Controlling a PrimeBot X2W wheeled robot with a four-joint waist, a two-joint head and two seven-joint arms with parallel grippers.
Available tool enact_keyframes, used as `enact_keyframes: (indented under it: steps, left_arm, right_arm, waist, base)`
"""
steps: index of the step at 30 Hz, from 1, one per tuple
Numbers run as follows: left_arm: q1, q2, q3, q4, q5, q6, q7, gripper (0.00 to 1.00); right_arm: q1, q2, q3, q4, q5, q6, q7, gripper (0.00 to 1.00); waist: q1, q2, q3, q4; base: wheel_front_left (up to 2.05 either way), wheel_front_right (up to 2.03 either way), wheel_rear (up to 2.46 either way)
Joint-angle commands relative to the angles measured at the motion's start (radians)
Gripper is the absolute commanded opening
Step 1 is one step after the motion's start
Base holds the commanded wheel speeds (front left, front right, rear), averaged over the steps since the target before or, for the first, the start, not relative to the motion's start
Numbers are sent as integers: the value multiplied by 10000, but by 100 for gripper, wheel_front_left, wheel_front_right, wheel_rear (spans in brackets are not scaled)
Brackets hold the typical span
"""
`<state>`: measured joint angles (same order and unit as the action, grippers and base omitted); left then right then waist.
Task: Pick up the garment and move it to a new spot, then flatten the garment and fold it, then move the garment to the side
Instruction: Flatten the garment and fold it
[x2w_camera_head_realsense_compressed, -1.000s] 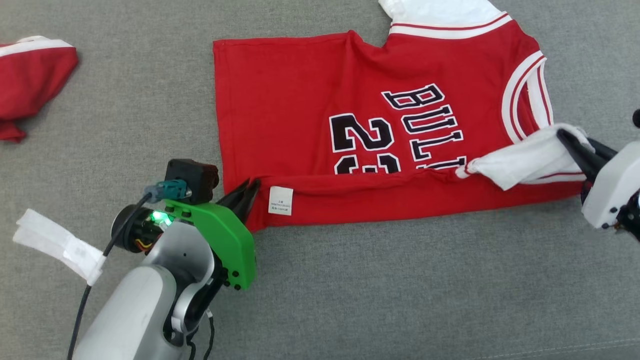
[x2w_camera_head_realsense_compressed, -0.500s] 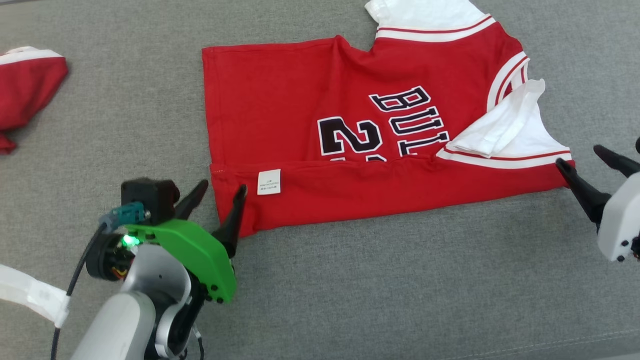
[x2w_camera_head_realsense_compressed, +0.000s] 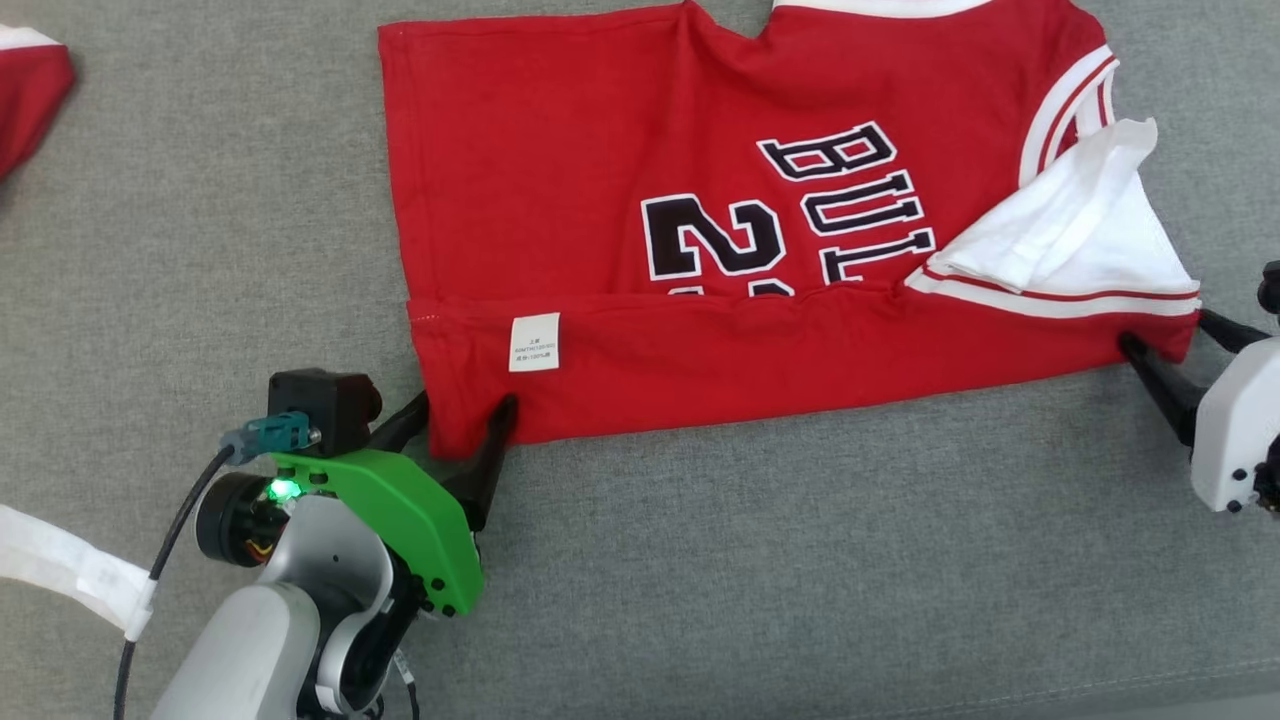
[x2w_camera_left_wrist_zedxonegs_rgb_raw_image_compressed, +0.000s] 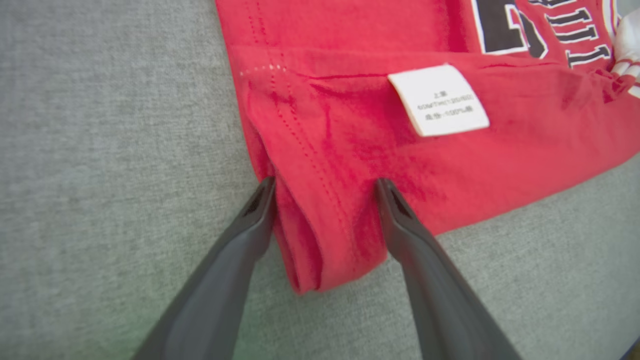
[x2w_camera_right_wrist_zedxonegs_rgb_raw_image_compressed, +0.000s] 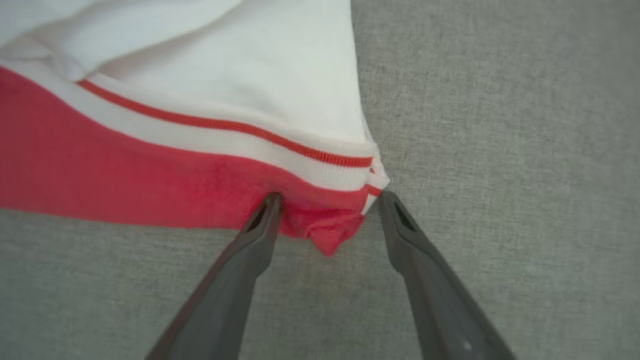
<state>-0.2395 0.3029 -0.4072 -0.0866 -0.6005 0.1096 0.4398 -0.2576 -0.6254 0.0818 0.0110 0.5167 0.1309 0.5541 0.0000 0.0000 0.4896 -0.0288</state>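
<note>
At 7 o'clock, left gripper spread astride garment corner, not pinching. At 3 o'clock, right gripper spread likewise. Cut off at 12 o'clock: garment top.

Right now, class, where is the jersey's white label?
Head view, left side: the label sits on the jersey, on its folded near strip, above the left gripper.

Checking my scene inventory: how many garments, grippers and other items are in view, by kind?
Garments: 2, the red jersey and a red garment at the far left.
Grippers: 2, the left gripper and right gripper, both open.
White strip: 1.
Total: 5.
</note>
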Motion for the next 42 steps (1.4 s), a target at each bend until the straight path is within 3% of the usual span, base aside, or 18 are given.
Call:
enact_keyframes:
  steps: [1,2,3,4,5,6,7,13,20,25,27,28,29,36,42]
  left_arm:
    - [12,-100,-115,453,-94,-31,160,100]
    - [-23,-133,-174,603,-157,-111,211,99]
    - [-42,-193,-201,717,-224,-153,212,37]
    - [-61,-235,-271,855,-312,-250,267,0]
    - [-41,-236,-350,957,-387,-345,357,0]
    - [-1,-247,-407,1047,-462,-450,395,0]
    - [27,-257,-426,1076,-522,-492,403,0]
    - [466,167,-130,649,-889,-619,520,0]
    - [2051,999,69,-1447,-1383,-391,1145,0]
    - [2973,901,-56,-2096,-1529,-77,1083,0]
    - [3104,624,-190,-1925,-1588,-55,918,49]
    - [3088,528,-219,-1838,-1577,-57,800,100]
    - [3017,443,-214,-1763,-1549,-74,676,100]
    - [2490,631,17,-1991,-649,233,67,100]
    - [471,779,466,-2234,-344,219,415,100]
  right_arm:
    - [-166,24,183,189,157,-3,170,100]
    - [-236,61,337,310,295,-2,261,100]
    - [-290,154,388,418,467,-2,303,100]
    - [-324,213,451,510,665,1,360,100]
    - [-358,198,526,533,766,3,367,44]
    - [-389,155,577,568,908,3,320,16]
    - [-377,117,631,578,1067,3,326,0]
    - [80,-687,777,521,2348,-5,637,0]
    - [1276,-1815,401,-22,3584,-11,1506,0]
    - [2040,-1971,255,-294,3654,-9,1758,0]
    - [2111,-1704,284,-303,3548,-9,1619,33]
    - [2073,-1613,327,-350,3484,-8,1527,82]
    - [2035,-1551,337,-332,3422,-8,1474,100]
    - [1930,-1888,-689,-1044,3146,-2,1015,100]
    - [19,-2178,-1210,-1920,2959,-2,1226,100]
  waist:
    - [0,0,140,142]
    - [0,0,131,157]
    - [0,0,107,168]
    - [0,0,61,177]
    - [0,0,8,180]
    - [0,0,-83,181]
    - [0,0,-164,180]
    - [0,0,-987,146]
    - [0,0,-1546,105]
    - [0,0,-1285,111]
    - [0,0,-1165,97]
    - [0,0,-1113,74]
    - [0,0,-1090,61]
    - [0,0,-971,-107]
    - [0,0,58,126]
  base:
    - [0,0,0]
    - [0,0,0]
    - [0,0,0]
    - [0,0,0]
    - [0,0,0]
    - [0,0,0]
    - [0,0,0]
    - [0,0,0]
    - [0,0,0]
    - [0,0,0]
    - [0,0,0]
    - [0,0,0]
    - [0,0,0]
    - [0,0,0]
    - [0,0,0]
